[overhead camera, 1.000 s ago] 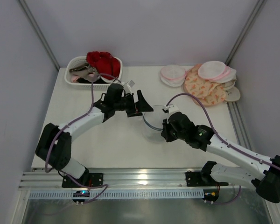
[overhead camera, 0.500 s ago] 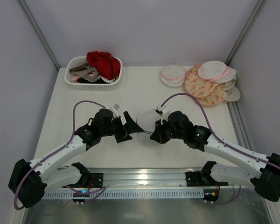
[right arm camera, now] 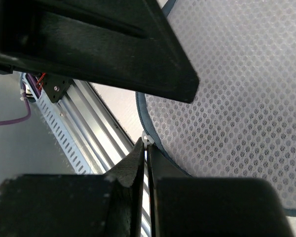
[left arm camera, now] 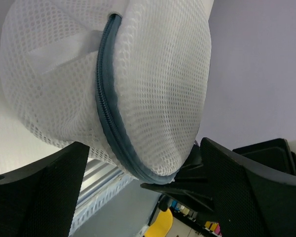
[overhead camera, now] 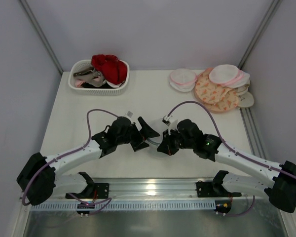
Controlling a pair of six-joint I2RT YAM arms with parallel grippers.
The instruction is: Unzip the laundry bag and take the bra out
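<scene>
— Left side?
— My left pincer [left arm camera: 144,145] gapes wide; the laundry bag [left arm camera: 153,89] sits just ahead, between its fingers.
— Right?
— My right pincer [right arm camera: 146,143] is pinched tight on the bag's grey zipper rim [right arm camera: 155,140].

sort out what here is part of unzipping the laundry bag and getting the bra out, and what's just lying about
Part of the job:
- laundry bag, zipper shut where it shows
- right claw, shut on the bag's rim
- left claw, open beside the bag
- bra: not clearly visible

Lying about:
- basket with red garment
- pink-rimmed pouches
- peach patterned pouches
</scene>
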